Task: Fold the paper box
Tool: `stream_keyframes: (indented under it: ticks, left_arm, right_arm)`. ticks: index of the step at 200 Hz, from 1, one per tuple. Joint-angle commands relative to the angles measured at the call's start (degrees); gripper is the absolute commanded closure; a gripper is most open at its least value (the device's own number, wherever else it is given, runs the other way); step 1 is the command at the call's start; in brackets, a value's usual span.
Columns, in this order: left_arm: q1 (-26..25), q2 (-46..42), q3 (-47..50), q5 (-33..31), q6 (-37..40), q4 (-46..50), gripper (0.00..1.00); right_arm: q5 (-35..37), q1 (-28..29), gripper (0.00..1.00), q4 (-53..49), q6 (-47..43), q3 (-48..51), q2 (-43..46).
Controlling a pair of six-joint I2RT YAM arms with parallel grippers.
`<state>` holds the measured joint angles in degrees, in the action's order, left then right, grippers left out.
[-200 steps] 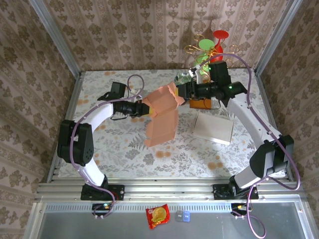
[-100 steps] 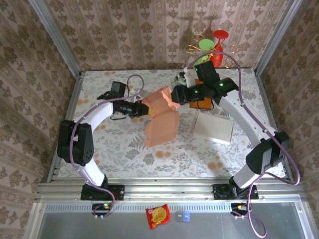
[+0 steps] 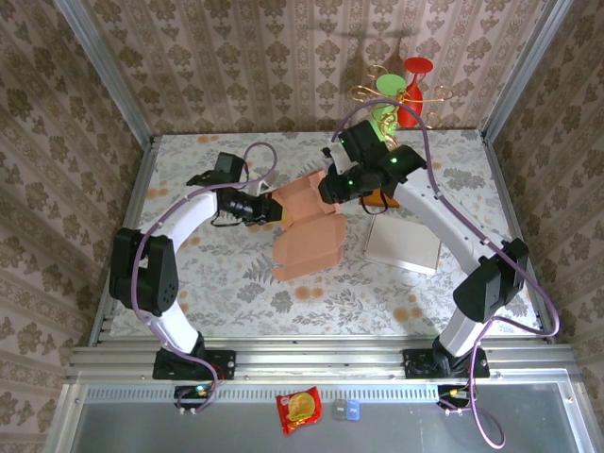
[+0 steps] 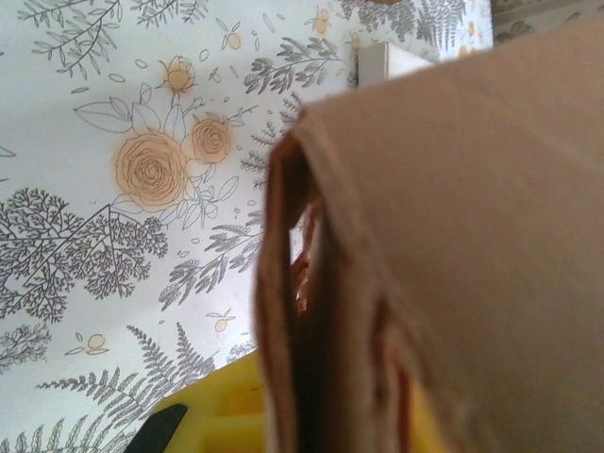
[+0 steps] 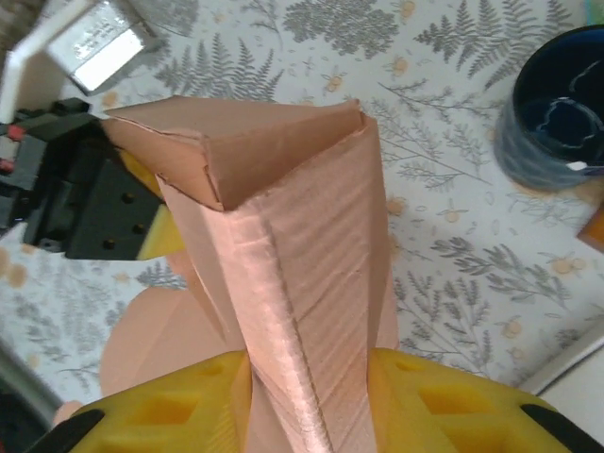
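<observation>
Swinging in: right arm just lowered and tilted the right side of the box

A second ago the paper box hung long and floppy between the two arms. Now the right arm has swept across toward the left one. The sheet is still spread open, with its lower part hanging flat, held above the middle of the table.

The right hand narrowed as it moved. On its wrist view the yellow pads sit tight on either side of a creased ridge of cardboard, so I'd call that a grip. The left hand hasn't budged and is clamped nearly closed on the box's left edge.

My read: the top isn't folded over, and it's nowhere near box-shaped yet. The flat white box lies just to the right, clear of it all.
</observation>
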<state>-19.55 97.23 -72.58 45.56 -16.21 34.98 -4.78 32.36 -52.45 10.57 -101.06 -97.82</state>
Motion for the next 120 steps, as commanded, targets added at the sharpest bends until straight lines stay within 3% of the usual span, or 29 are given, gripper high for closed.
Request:
stream_keyframes:
  ticks: [1, 55, 120]
  left_arm:
    - [-0.6, -2.4, -2.1, -2.6, 0.8, 3.6, 1.0]
    - [-2.9, -2.4, -4.9, -8.1, -1.6, 7.4, 1.0]
    - [-5.1, -1.9, -6.4, -11.7, -4.4, 8.9, 1.0]
  right_arm:
    - [11.8, 1.8, 0.69, -3.9, 0.1, -2.7, -1.9]
    - [26.5, 5.2, 0.73, -10.7, 4.7, -6.9, -7.0]
    - [35.7, 8.1, 0.79, -12.4, 9.1, -6.8, -9.0]
